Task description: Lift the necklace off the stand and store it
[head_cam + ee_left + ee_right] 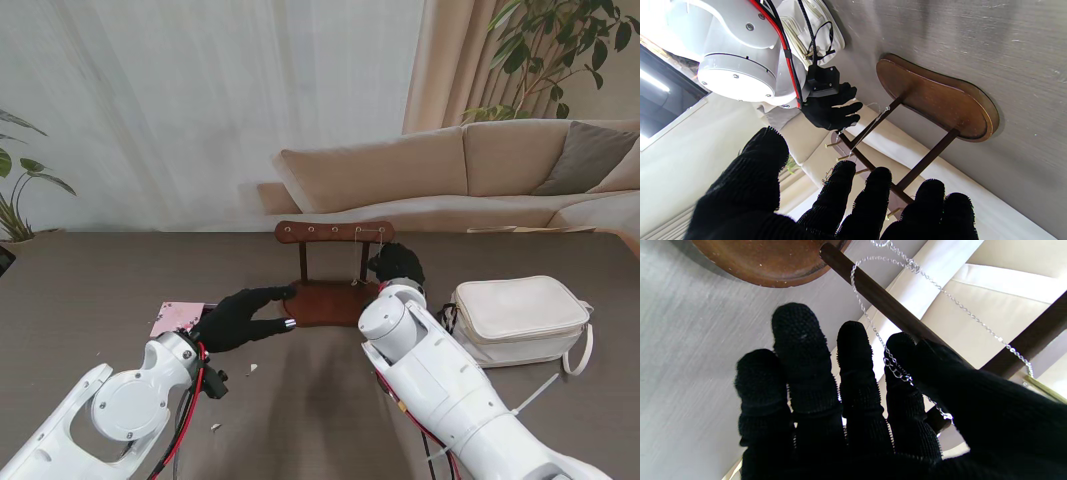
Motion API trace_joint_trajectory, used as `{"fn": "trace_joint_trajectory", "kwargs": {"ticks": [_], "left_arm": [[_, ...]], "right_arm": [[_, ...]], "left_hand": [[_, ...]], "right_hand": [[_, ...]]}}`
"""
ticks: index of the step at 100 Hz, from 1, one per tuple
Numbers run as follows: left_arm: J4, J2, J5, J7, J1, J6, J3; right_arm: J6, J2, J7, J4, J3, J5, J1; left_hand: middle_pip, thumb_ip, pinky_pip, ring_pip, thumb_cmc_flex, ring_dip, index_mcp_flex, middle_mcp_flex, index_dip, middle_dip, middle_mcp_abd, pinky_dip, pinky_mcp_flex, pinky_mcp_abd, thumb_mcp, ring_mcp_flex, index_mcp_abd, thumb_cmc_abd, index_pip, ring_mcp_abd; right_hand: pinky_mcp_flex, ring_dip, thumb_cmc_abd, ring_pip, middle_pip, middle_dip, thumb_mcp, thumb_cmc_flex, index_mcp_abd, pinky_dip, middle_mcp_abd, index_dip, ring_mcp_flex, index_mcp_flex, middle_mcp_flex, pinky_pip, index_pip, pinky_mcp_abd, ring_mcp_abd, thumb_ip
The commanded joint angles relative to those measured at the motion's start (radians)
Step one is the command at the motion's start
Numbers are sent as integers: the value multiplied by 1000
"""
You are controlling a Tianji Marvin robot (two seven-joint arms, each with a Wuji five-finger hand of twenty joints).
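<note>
1. While the necklace [371, 240] hangs from a peg at the right end of the stand [334, 232], the stand's view shows the left hand [243, 318] held in the air, fingers extended, in front of the stand's wooden base on the desk [100, 270], not touching it. The right hand [396, 264] is up at the chain by the right post. A white bag [520, 318] sits to the right, likely the storage place.

2. Seen from the left wrist, the left hand [826, 200] is spread and holds nothing; the right hand [831, 111] has its fingers curled at the chain near the crossbar.

3. Seen from the right wrist, the right hand [853, 400] pinches the necklace [897, 370] between thumb and forefinger. It is a thin silver link chain, looped round the dark post, so I judge it should be lifted outward off the peg, slowly, to avoid snagging.
</note>
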Motion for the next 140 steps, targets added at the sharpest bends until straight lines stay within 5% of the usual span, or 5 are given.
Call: {"fn": "trace_joint_trajectory", "kwargs": {"ticks": [1, 41, 140], "left_arm": [[1, -1, -6, -22, 0, 4, 1], [7, -1, -13, -25, -6, -2, 6], [18, 2, -31, -44, -20, -10, 18]], "right_arm": [[-7, -3, 9, -30, 5, 5, -6], [4, 17, 13, -130, 39, -3, -44], [62, 42, 37, -276, 103, -10, -86]], "left_hand": [[1, 18, -15, -2, -3, -14, 0, 11, 1, 10, -8, -3, -19, -57, -24, -3, -7, 27, 0, -8], [1, 19, -14, -2, 1, -19, 3, 13, 1, 10, -8, -2, -18, -57, -36, -1, -6, 33, 0, -7], [0, 22, -13, -3, 9, -22, 2, 11, 1, 11, -7, 0, -15, -56, -56, -1, -6, 43, 0, -7]], "right_hand": [[127, 23, -46, 57, 33, 33, 63, 26, -22, -20, 14, 34, 59, 22, 47, 46, 29, 27, 9, -32], [174, 31, -92, 140, 16, 61, 120, 18, -3, -22, 22, 104, 58, 84, 133, 57, 32, 46, 6, -39], [268, 68, -123, 221, -98, 27, 149, 34, 79, -42, 79, 120, 58, 120, 252, 40, 5, 116, 14, -44]]}}
